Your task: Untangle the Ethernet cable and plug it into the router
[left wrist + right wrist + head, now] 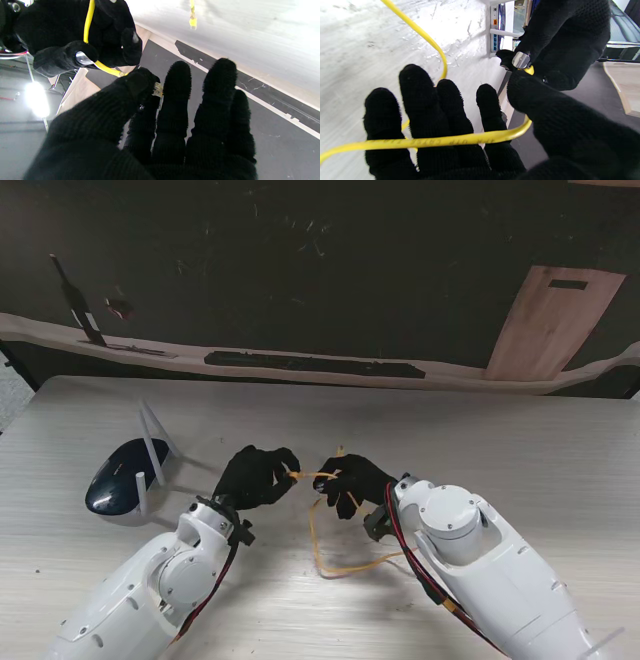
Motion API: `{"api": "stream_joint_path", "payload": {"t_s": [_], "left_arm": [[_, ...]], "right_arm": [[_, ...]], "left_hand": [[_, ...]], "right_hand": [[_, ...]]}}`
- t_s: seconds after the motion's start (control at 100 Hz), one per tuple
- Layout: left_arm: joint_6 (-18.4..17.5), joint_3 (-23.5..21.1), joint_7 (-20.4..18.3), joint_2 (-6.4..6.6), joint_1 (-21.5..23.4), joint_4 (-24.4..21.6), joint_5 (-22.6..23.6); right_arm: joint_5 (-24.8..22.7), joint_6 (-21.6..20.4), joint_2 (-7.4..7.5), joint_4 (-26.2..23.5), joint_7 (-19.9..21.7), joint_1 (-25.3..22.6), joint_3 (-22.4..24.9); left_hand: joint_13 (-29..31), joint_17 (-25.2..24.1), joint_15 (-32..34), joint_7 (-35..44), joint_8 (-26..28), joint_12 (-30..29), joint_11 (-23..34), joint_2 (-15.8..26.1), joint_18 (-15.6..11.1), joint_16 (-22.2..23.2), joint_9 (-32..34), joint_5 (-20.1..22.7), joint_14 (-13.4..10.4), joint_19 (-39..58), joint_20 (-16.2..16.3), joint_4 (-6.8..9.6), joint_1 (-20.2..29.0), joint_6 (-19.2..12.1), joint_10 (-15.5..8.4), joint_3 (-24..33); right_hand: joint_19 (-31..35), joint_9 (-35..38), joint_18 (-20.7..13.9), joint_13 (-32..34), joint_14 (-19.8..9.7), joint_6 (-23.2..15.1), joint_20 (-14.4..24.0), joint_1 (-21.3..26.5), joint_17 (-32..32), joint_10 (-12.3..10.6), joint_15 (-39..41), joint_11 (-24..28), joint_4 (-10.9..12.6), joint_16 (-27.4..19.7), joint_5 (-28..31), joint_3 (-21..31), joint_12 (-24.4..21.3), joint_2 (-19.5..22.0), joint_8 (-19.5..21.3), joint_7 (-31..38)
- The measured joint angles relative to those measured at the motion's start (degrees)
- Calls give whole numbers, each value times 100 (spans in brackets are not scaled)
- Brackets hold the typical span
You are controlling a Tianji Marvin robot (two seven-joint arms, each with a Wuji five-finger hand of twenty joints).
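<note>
It looked like a robotics lab or test workshop. A pale wood-grain table (520, 450) stood in front of a scuffed dark upright panel. Beyond the table, a wooden board (553, 320) and a long black strip (315, 364) showed on that panel.

Yellow cable (335, 555) loops on the table at centre, unplugged; dark domed router (125, 477) lies at nine o'clock.

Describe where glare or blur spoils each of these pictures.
Stand view: evenly lit, soft shadows. Left wrist view: the pale wooden table is washed out and streaked, and a lamp flare blooms. Right wrist view: the table is overexposed behind the yellow Ethernet cable.
</note>
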Motion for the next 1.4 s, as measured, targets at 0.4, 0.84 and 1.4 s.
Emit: {"api": "stream_joint_path", "payload": {"t_s": [0.4, 0.84, 1.4], "left_arm": [[228, 69, -377, 146, -56, -74, 410], [216, 145, -404, 176, -194, -63, 535], [199, 159, -466, 193, -243, -48, 556]], "right_arm": [[463, 304, -90, 201, -13, 216, -305], [623, 772, -195, 20, -292, 289, -292], [616, 714, -278, 63, -512, 435, -478]], "left_hand": [[-72, -76, 141, 235, 83, 67, 202, 4, -2, 129, -72, -85, 4, 0, 1, 2, 0, -4, -2, 0], [-76, -140, 158, 255, 87, 70, 207, 6, -2, 194, -122, -94, 4, 0, 1, 43, 0, -4, -3, 0], [-137, -164, 158, 405, 164, 131, 210, 17, -2, 255, -154, -174, 2, 0, 1, 44, 1, -7, -3, -2]], "right_hand": [[-1424, -785, -155, -1294, 79, 213, -226, -67, -943, 4, -1594, -613, 61, -175, -453, 52, -179, -224, 73, -331], [-679, -310, -69, -721, 392, 793, 108, -96, -317, 240, -715, -292, 61, 115, 159, 173, -146, -411, -191, -542], [49, 692, 98, 384, 529, 1132, 576, 578, 831, 329, 154, 34, -326, 88, 781, -51, -124, 280, -1266, 106]]}}
